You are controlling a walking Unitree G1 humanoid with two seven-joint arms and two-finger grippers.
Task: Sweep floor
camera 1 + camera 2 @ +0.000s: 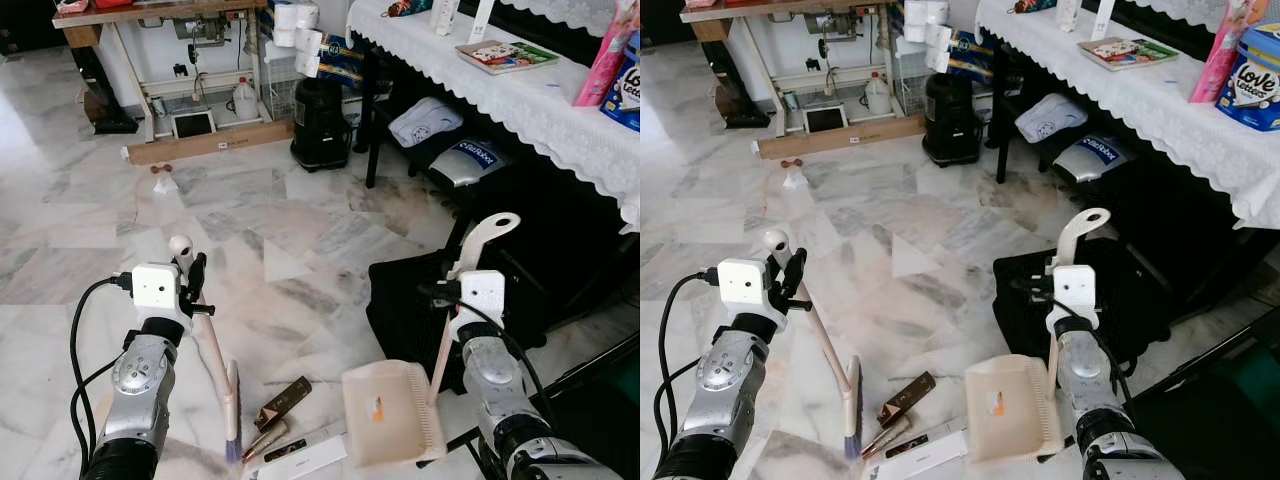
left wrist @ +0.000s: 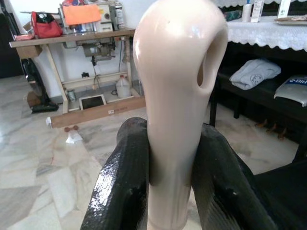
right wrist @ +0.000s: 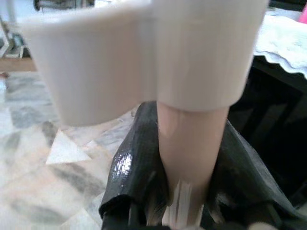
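Left wrist view: brush handle [image 2: 175, 96] clamped.

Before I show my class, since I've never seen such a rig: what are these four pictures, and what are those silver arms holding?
It is a humanoid robot seen by its own cameras. Two pictures come from its head, looking down at a marble floor; two come from its wrists, looking along the black fingers.

The left gripper is shut on a cream brush, bristles touching the floor. The right gripper is shut on the handle of a matching dustpan.

Between them lie scraps: a brown packet and a white box.
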